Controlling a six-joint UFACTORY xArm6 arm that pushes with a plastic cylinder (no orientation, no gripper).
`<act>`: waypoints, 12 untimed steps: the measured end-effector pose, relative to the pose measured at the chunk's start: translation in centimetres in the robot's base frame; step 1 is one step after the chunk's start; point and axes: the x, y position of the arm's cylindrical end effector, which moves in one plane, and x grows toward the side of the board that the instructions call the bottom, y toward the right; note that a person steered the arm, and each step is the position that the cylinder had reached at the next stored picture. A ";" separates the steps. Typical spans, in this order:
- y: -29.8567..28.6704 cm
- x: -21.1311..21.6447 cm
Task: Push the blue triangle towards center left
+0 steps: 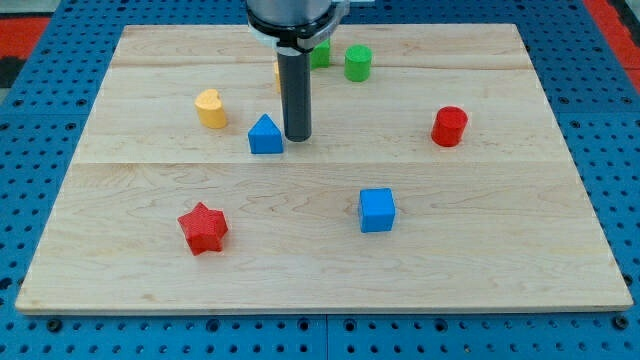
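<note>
The blue triangle (265,135) sits on the wooden board (320,260), a little left of the middle and toward the view's top. My tip (298,137) stands just to the triangle's right, very close to it or touching its right edge. The dark rod rises straight up from there to the arm at the view's top.
A yellow heart-like block (211,109) lies up and left of the triangle. A second yellow block (278,73) peeks out behind the rod. Two green blocks (358,63) (320,53) sit at the top. A red cylinder (449,126) is right, a blue cube (377,210) lower right, a red star (203,228) lower left.
</note>
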 end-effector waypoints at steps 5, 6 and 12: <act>0.8 0.9; -2.0 0.7; -11.0 1.2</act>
